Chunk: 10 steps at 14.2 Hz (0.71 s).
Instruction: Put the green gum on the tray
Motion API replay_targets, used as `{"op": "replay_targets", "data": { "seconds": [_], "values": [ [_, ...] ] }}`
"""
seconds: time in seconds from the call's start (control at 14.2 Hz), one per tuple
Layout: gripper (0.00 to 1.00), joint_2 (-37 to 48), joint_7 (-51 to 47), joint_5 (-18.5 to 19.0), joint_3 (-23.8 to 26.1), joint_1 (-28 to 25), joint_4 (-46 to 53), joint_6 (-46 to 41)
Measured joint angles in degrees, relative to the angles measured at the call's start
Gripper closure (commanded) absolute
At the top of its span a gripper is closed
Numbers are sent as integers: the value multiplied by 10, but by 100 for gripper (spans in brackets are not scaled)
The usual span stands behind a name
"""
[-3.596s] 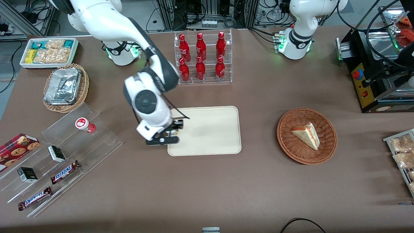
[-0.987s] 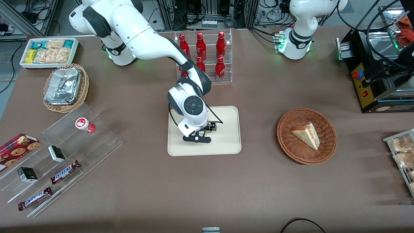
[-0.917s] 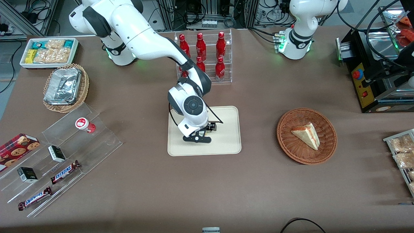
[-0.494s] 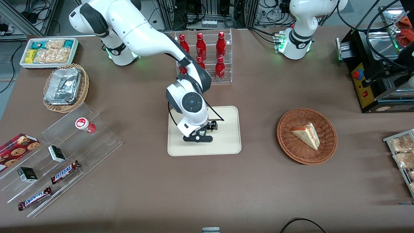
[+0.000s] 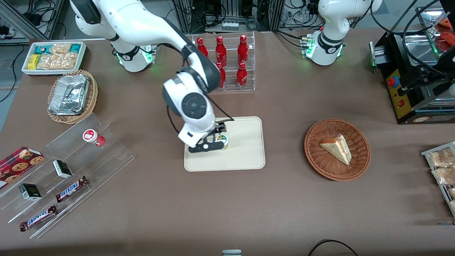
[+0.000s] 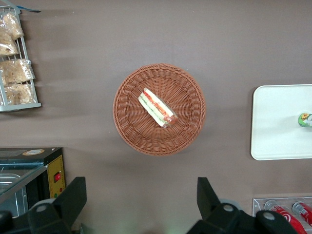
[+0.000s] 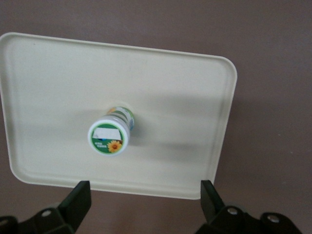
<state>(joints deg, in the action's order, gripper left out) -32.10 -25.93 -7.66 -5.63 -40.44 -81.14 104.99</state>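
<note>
The green gum (image 5: 223, 141) stands upright on the cream tray (image 5: 245, 156), about in the tray's middle, white lid with green marking up. My right gripper (image 5: 212, 138) hangs above the tray, just beside the gum toward the working arm's end, and does not touch it. In the right wrist view the gum (image 7: 108, 137) stands free on the tray (image 7: 185, 97), and the gripper (image 7: 145, 200) is open and empty, its fingers (image 7: 78, 197) wide apart over the tray's rim. The left wrist view shows the tray (image 6: 278, 122) with the gum (image 6: 305, 118) at the frame's edge.
A clear rack of red bottles (image 5: 223, 62) stands farther from the camera than the tray. A wicker basket with a sandwich (image 5: 337, 149) lies toward the parked arm's end. A clear stepped stand with the red gum (image 5: 93, 137) and snacks lies toward the working arm's end.
The gripper was low over the tray with the gum hidden under the hand. It has let go, risen and drawn back toward the working arm's end; the gum now stands free.
</note>
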Motion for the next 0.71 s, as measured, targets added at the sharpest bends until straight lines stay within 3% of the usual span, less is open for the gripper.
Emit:
{"op": "replay_targets", "data": {
  "seconds": [0.35, 0.71],
  "values": [
    [0, 42, 66, 0, -2, 43, 0, -76],
    [0, 74, 219, 0, -4, 145, 0, -136]
  ]
}}
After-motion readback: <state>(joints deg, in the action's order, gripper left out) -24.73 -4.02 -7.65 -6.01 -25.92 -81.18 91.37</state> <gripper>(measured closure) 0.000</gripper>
